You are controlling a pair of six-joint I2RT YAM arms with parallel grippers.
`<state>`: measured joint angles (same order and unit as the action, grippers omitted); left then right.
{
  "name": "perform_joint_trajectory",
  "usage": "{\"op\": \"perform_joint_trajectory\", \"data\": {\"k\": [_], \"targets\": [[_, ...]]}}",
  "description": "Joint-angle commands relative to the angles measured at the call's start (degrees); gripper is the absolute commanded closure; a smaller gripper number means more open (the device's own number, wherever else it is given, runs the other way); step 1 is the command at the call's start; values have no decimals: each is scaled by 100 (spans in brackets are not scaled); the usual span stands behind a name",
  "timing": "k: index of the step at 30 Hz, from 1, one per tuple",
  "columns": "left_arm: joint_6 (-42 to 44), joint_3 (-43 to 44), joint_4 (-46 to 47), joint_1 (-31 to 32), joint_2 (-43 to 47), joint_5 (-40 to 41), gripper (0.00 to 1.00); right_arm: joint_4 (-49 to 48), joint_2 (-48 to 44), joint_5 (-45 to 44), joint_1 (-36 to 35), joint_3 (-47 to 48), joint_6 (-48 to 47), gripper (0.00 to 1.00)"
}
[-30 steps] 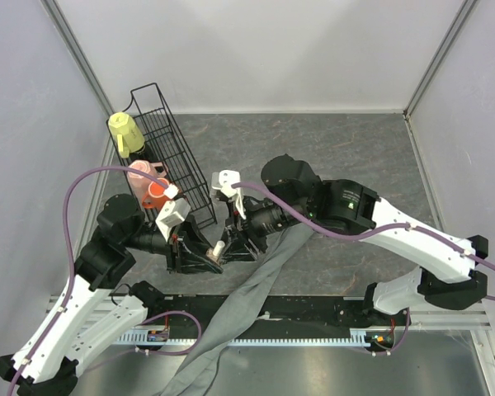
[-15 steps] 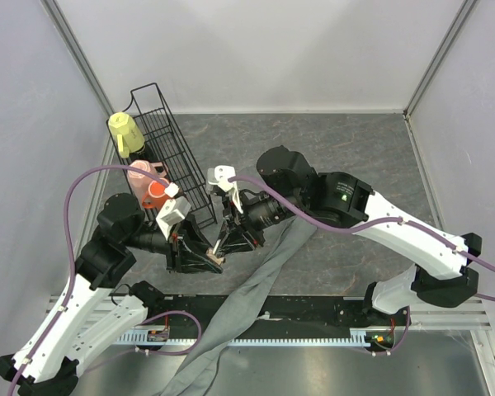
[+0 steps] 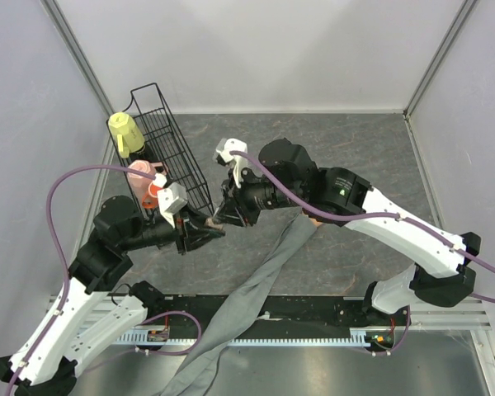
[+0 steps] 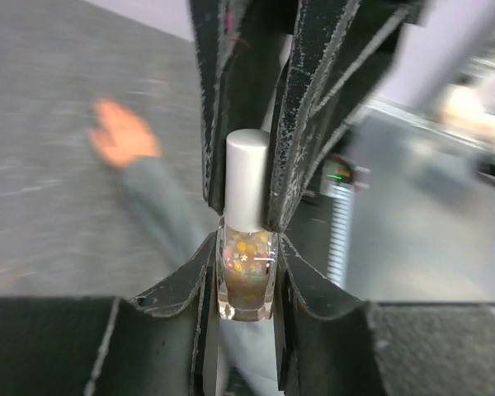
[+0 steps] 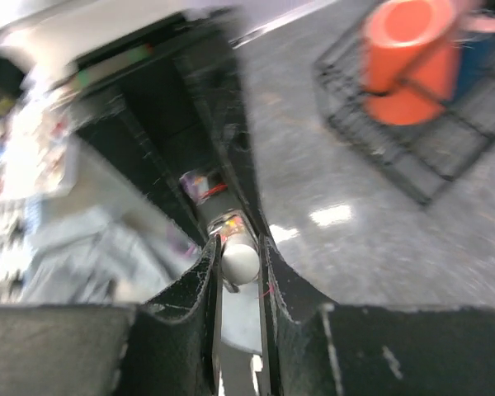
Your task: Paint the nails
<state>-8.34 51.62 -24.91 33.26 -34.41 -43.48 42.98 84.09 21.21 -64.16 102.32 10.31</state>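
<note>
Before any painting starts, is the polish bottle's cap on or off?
On: the white cap sits on the bottle, pinched by the right gripper.

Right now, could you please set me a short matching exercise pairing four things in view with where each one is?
Things:
1. white cap
2. glitter polish bottle
3. orange cup
4. mannequin hand

Places:
A. in the black wire rack
B. on the grey table
C. pinched by the right tool
D. clamped in the left tool

Pairs: 1-C; 2-D; 3-A; 4-B.
</note>
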Motion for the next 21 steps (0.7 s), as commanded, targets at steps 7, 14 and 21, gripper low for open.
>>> {"op": "perform_joint_trajectory", "data": {"k": [7,14,21], "targets": [[500,-292,1760,-38,-557,3820,98,412,45,-6600,-1473,-107,3177,100],[201,-319,1605,-38,-567,3172,98,676,617,-6894,-1916,508,3346,100],[122,-99,382,-38,-294,1573,98,589,-278,-5649,-1390,227,2303,56]]}}
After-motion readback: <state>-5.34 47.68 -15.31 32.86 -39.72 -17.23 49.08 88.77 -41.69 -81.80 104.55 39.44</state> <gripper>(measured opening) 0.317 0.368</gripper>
